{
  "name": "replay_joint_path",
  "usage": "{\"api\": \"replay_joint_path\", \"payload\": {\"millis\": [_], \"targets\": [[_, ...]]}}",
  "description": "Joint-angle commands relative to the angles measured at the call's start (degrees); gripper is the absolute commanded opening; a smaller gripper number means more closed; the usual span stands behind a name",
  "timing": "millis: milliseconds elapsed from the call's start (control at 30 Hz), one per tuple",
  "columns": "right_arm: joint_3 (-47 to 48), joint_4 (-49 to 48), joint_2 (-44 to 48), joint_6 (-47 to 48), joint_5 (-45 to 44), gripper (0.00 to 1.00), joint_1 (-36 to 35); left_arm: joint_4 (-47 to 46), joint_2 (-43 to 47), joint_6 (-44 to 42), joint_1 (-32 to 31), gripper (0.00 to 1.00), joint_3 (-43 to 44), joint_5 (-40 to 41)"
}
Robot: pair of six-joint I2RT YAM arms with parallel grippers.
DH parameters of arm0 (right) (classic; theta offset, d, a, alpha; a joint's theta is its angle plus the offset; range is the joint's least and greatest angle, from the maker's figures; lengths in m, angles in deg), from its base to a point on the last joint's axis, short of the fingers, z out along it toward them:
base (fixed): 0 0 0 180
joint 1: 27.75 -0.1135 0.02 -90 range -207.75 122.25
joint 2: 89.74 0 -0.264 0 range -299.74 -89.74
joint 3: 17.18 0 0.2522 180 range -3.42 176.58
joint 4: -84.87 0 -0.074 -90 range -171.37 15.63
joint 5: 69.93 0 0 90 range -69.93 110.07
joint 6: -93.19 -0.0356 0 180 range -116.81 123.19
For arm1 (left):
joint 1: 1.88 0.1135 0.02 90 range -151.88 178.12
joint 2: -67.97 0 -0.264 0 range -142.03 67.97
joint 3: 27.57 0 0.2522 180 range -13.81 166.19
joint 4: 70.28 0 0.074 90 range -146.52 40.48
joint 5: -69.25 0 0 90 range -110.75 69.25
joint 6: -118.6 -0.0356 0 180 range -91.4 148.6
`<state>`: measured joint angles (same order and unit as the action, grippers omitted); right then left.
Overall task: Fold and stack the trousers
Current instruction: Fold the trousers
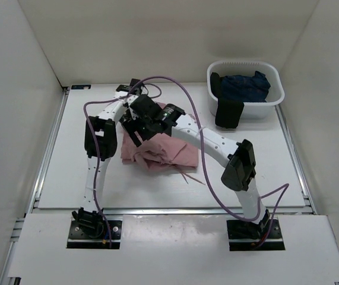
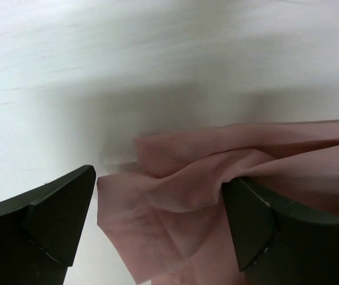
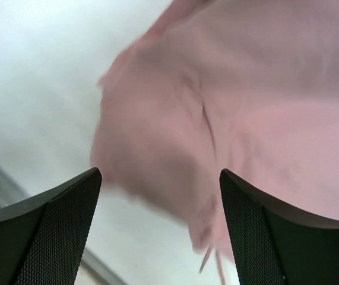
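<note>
Between the wide-spread fingers of the left gripper [image 2: 158,181], nothing held: trousers [image 1: 163,151], dusty pink, thin, rumpled in a loose heap at the middle of the table [image 1: 68,172], drawstring trailing nearward. Right gripper [image 3: 160,173]: fingers equally wide apart, empty, over the same cloth. Both arms arch inward, wrists close together above the heap.

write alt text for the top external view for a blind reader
Crumpled pink trousers lie on the table under the left arm and right arm, both bent over them from the near edge. A white tub at back right holds a navy garment.
</note>
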<state>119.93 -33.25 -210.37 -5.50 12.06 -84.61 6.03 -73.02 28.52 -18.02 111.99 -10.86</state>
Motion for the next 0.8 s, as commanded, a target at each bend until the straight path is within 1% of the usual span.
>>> {"api": "replay_joint_path", "payload": {"millis": [0,33,100,133,167,233,267,300,367,400,500,533,567,633,733,767], "targets": [[-3.9,-4.7,7.9,1.7,4.6,0.85,-0.9,-2.5,5.0,0.1,3.7,1.00,-1.2,7.5],[-7.8,-6.6,11.1,1.7,4.6,0.83,-0.9,-2.5,7.2,0.1,5.3,1.00,-1.2,8.9],[-12.2,-8.8,16.5,1.1,3.0,0.79,-0.9,-3.2,9.2,0.1,6.6,1.00,-1.2,10.5],[-16.6,-11.0,18.2,0.5,2.1,0.77,-0.9,-3.7,11.3,0.1,7.2,1.00,-1.2,11.6],[-18.7,-12.2,19.9,0.0,1.2,0.71,-0.9,-4.3,12.4,0.1,7.2,1.00,-1.7,11.6],[-24.3,-14.7,23.9,-2.1,-0.4,0.64,0.5,-4.9,15.2,0.1,7.2,1.00,-1.7,12.2],[-25.9,-15.3,25.4,-2.8,-0.4,0.56,1.0,-4.9,15.9,0.1,7.2,1.00,-1.7,12.2],[-27.2,-15.3,25.5,-3.6,-0.4,0.51,1.6,-4.9,16.5,0.1,7.2,1.00,-1.7,12.2],[-29.9,-16.0,26.0,-6.0,-0.4,0.38,3.5,-4.9,18.0,0.1,6.0,1.00,-1.2,12.9],[-30.7,-16.8,25.1,-7.3,-0.4,0.25,4.2,-4.9,18.0,0.1,5.9,1.00,-1.2,12.9],[-34.7,-21.4,23.0,-9.1,0.7,0.09,7.5,-5.5,18.6,0.1,5.9,1.00,-0.1,14.5],[-35.5,-23.0,22.3,-10.2,1.7,0.07,9.2,-5.5,19.3,0.1,5.9,1.00,0.4,17.6],[-35.5,-25.2,20.5,-10.7,3.9,0.06,10.0,-5.5,19.9,0.1,5.9,1.00,1.1,19.0],[-34.6,-26.5,18.2,-11.8,6.7,0.01,12.0,-6.8,21.6,0.1,5.9,1.00,1.1,20.5],[-31.3,-26.5,13.0,-12.4,11.2,0.00,12.0,-6.8,26.1,0.1,5.3,1.00,0.1,19.5],[-31.3,-27.2,12.2,-12.4,12.5,0.00,12.0,-6.8,28.7,0.1,5.3,1.00,-2.9,15.6]]}}
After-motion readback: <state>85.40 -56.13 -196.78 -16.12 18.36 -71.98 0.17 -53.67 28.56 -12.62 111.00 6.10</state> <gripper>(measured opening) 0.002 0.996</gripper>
